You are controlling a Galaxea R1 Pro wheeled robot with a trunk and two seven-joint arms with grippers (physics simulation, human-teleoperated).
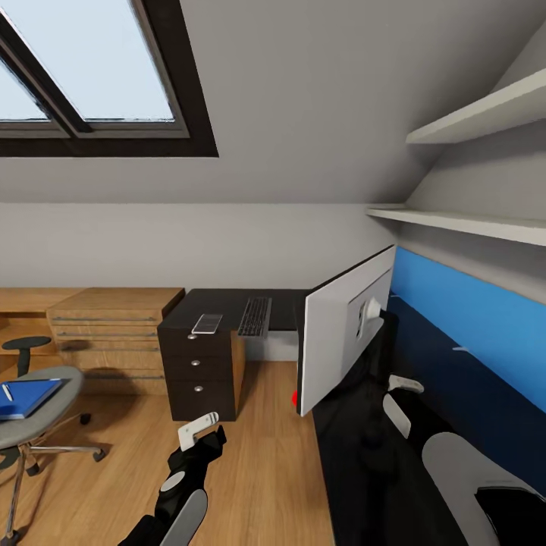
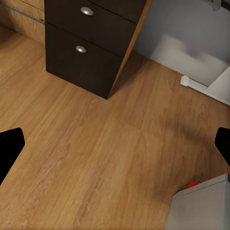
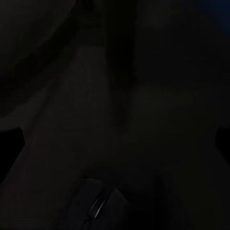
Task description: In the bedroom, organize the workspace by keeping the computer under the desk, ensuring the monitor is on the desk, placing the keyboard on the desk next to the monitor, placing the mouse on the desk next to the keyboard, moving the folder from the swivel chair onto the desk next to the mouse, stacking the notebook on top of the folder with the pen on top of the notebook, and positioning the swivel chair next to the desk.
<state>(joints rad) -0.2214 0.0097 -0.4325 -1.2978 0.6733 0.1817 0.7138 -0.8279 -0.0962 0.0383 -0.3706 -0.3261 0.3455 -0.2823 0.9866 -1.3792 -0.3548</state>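
- Monitor (image 1: 345, 337) standing on the black tabletop (image 1: 356, 455) at the right, its pale back turned toward the room and a red dot at its lower near corner
- Right hand (image 1: 394, 390) reaching in behind the monitor near its stand; I cannot tell whether its fingers are spread or pinching, as the right wrist view is almost black, with what may be the mouse (image 3: 98, 206) faintly below
- Left hand (image 1: 199, 434) hanging spread and empty over the wood floor (image 2: 96, 158), in front of the drawer unit (image 1: 199, 371)
- Keyboard (image 1: 255, 316) lying on the far tabletop, a small flat object (image 1: 207, 324) just to its left
- Folder (image 1: 26, 396) resting on the swivel chair (image 1: 38, 413) at the left, a pen (image 1: 7, 392) on it
- Step judged in hand: working at the monitor end of the tabletop, perhaps on the mouse
- Next move calling for a secure hold behind the screen without tipping it
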